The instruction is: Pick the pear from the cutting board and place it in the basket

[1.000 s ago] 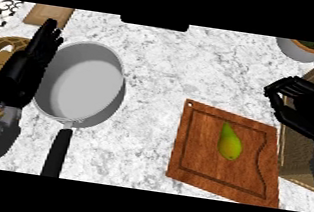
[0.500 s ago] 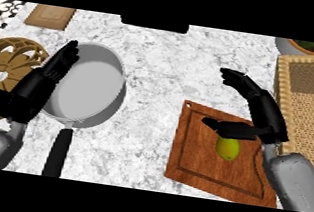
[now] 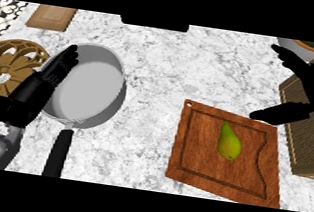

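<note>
Change: the black right hand [image 3: 312, 94] has lifted off the brown wooden cutting board [image 3: 196, 156] and now sits over the board's upper right corner and the woven wicker basket [image 3: 308, 145].
Left hand: the black left hand [image 3: 40, 86] rests with straight fingers on the left rim of the grey metal frying pan [image 3: 87, 90].
Around: a round golden trivet [image 3: 0, 76] lies left of the pan.
Pear: the green-yellow pear [image 3: 228, 141] lies free on the board's middle.
Right hand: fingers spread wide, holding nothing.
</note>
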`<state>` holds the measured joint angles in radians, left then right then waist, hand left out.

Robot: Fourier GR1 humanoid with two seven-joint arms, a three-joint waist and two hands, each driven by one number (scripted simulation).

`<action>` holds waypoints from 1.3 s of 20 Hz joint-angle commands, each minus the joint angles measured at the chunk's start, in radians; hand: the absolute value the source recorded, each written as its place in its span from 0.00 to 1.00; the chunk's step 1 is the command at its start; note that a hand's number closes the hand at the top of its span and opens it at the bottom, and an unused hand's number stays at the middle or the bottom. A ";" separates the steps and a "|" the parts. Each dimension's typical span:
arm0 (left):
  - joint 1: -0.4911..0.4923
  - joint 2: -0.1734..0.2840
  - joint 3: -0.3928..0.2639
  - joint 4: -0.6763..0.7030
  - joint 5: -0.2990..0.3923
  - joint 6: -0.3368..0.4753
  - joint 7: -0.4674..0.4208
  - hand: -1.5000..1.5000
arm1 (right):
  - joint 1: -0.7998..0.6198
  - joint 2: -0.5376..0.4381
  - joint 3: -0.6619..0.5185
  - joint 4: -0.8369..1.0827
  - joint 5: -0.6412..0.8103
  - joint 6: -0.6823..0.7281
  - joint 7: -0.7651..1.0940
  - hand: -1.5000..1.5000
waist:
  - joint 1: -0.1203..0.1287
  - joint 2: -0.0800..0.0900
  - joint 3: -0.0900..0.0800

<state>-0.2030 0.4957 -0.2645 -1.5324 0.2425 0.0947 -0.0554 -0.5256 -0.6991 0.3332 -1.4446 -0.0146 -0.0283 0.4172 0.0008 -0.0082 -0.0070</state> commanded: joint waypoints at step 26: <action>0.084 -0.058 0.135 -0.045 -0.067 -0.143 -0.022 0.50 | 0.144 -0.022 -0.271 -0.048 -0.105 0.554 0.148 0.00 | 0.008 0.010 0.007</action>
<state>-0.1607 0.4162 -0.1685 -1.5690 0.1608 0.0045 -0.0367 -0.3898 -0.7811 0.0792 -1.5722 -0.2029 0.5452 0.6477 0.0004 -0.0006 0.0000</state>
